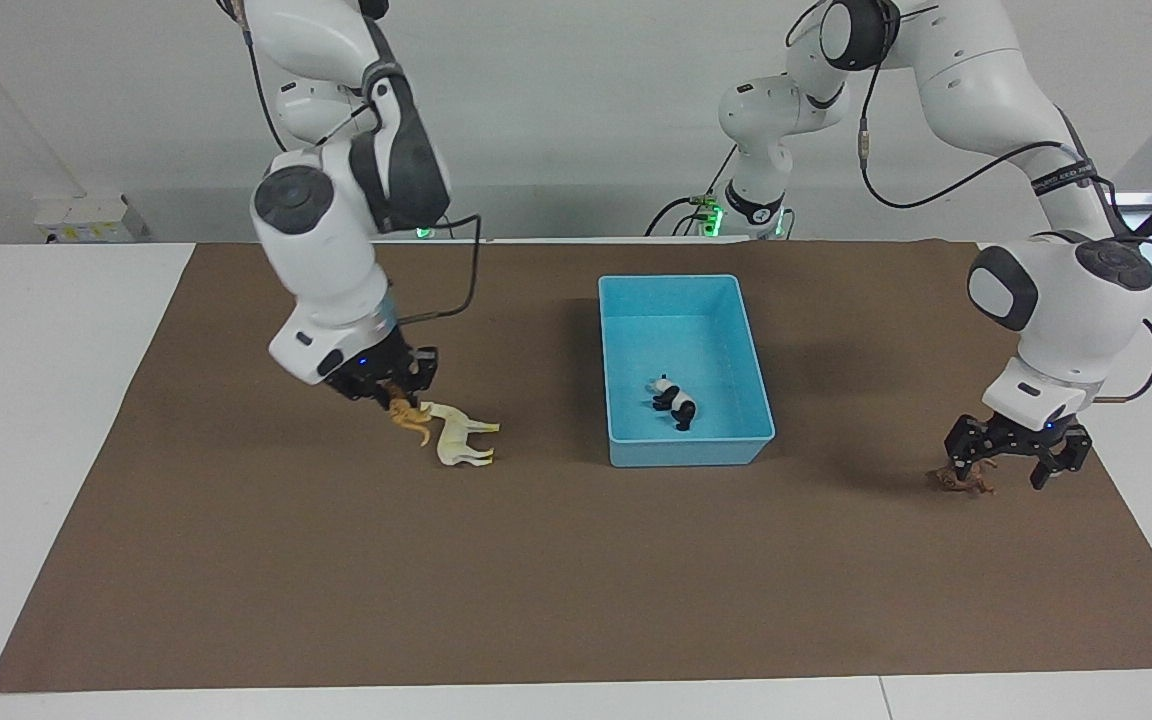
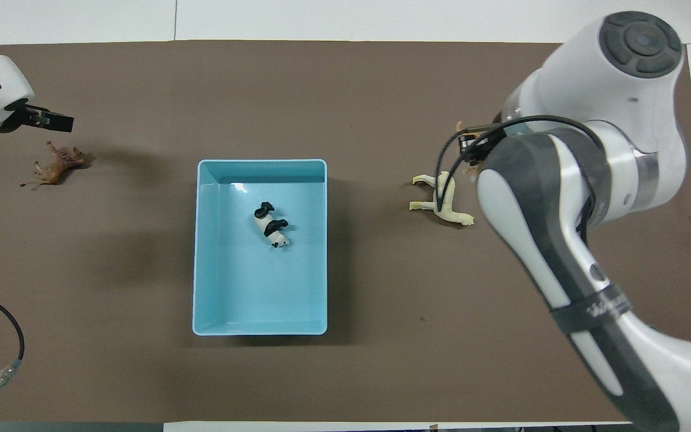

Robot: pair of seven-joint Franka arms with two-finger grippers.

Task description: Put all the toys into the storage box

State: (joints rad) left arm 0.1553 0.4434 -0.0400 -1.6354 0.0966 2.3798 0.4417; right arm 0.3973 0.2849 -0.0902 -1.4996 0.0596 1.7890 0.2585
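The light blue storage box (image 1: 688,452) stands mid-table, also in the overhead view (image 2: 213,288). The panda (image 1: 674,402) (image 2: 271,225) lies on its side in it. My right gripper (image 1: 398,392) is high over the mat and shut on the orange tiger (image 1: 408,416), which hangs clear of the cream-white horse (image 1: 461,440) (image 2: 443,198) lying on the mat. My left gripper (image 1: 1011,462) is open, well above the mat toward the left arm's end. The dark brown shaggy animal (image 1: 961,482) (image 2: 56,165) lies under one finger (image 1: 958,446), not held.
A brown mat (image 1: 576,580) covers most of the white table (image 1: 36,330). The right arm's forearm (image 2: 537,240) hides most of the tiger in the overhead view. A cable (image 2: 3,360) lies at the mat's corner near the left arm.
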